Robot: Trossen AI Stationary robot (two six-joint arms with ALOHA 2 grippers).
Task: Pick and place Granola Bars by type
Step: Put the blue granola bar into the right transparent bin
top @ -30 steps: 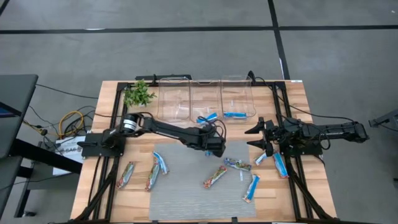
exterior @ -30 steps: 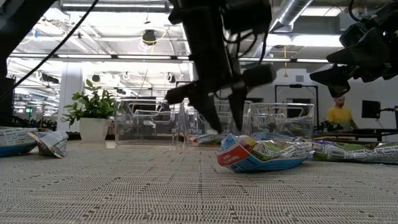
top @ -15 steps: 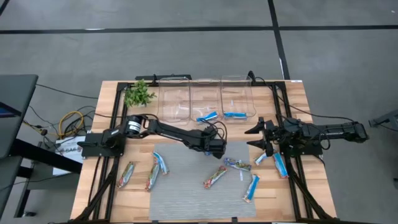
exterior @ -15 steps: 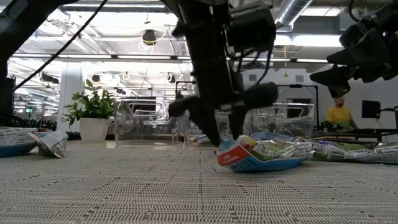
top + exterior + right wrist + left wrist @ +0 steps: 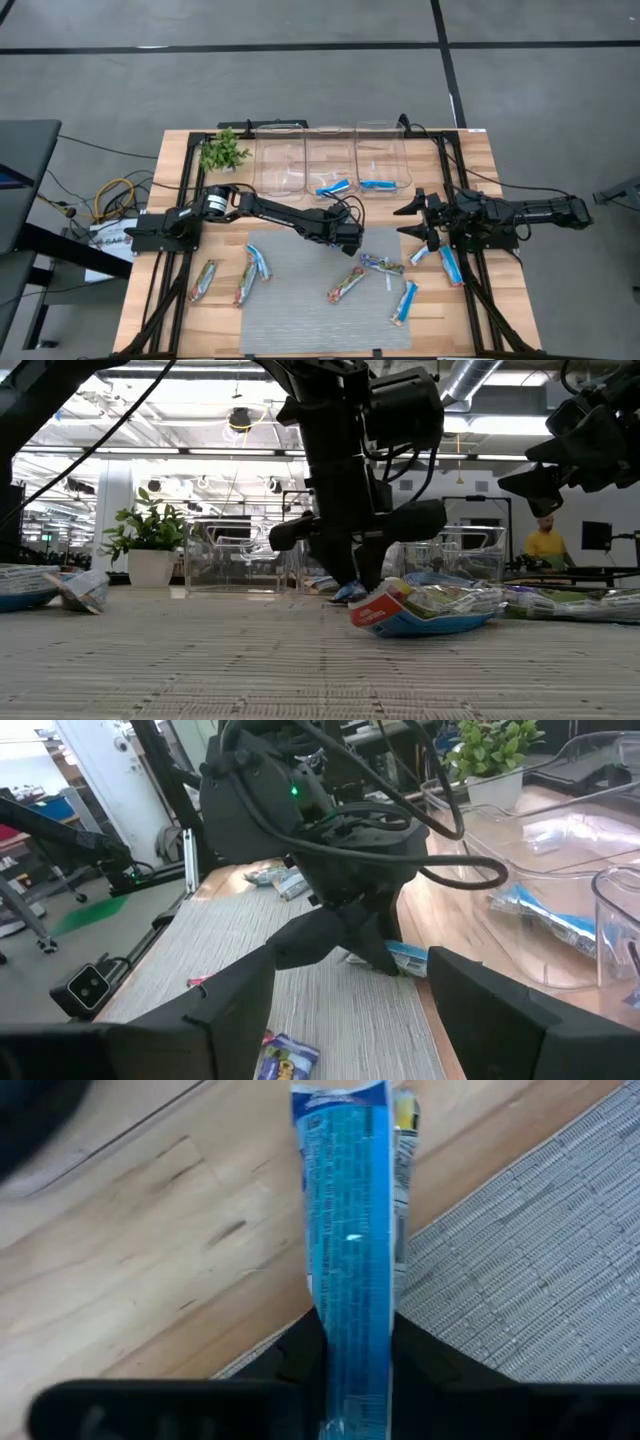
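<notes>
My left gripper [image 5: 349, 239] is down at the far edge of the grey mat [image 5: 300, 310], shut on a bright blue-and-white granola bar [image 5: 350, 1230]. The bar also shows in the right wrist view [image 5: 406, 958]. My right gripper [image 5: 412, 222] hovers open and empty at the table's right side. Several other bars lie flat on the mat and the wood: a red-green one [image 5: 346, 284], a silvery one [image 5: 382, 265], and blue ones [image 5: 405, 300] [image 5: 259, 262]. My left gripper pinches the blue bar's near end [image 5: 352, 1335] between its two fingers, one on each long edge. The fingers slant down from above and point along the bar. The bar's far end [image 5: 340, 1110] lies on the wood just beyond the mat's edge.
Three clear bins [image 5: 330, 160] stand in a row at the far edge; the middle and right ones each hold a blue bar [image 5: 377, 184]. A green plant sprig [image 5: 222, 152] stands at the far left. More bars lie at the left [image 5: 203, 280] and right [image 5: 450, 265].
My left gripper has gone down from above the table to the mat's far edge, and its fingers have drawn closer together around the blue bar. The bar stays on the table.
</notes>
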